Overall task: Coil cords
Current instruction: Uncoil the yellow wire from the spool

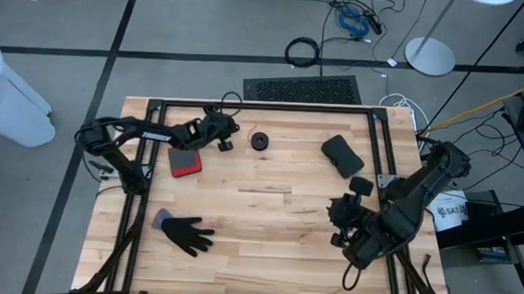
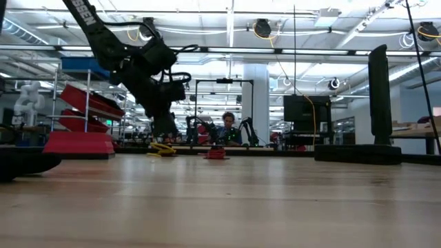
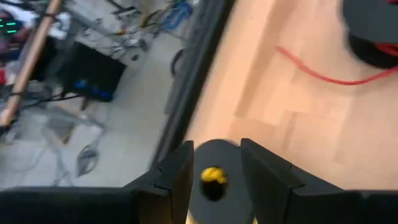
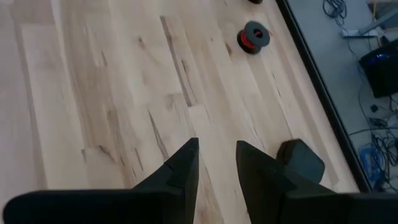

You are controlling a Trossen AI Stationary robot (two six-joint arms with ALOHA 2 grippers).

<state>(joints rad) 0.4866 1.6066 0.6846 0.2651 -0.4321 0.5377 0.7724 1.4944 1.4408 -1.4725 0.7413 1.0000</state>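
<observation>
A small black reel with a yellow-orange cord (image 3: pixel 213 177) in its middle sits flat on the table near the far edge; it also shows in the low view (image 2: pixel 162 148). My left gripper (image 3: pixel 216 149) hovers just above it (image 1: pixel 225 138), open, one finger on either side, and I see no touch. A coiled black cord lies on the floor beyond the far edge. My right gripper (image 4: pixel 217 144) is open and empty above bare wood at the table's right side (image 1: pixel 340 223).
A black reel with red cord (image 1: pixel 260 141) lies right of the left gripper, a loose red strand (image 3: pixel 323 74) trailing from it. A red-and-grey flat block (image 1: pixel 185 163), a black glove (image 1: pixel 187 234) and a black pad (image 1: pixel 342 155) lie on the table. A black frame rail (image 1: pixel 246 105) lines the far edge.
</observation>
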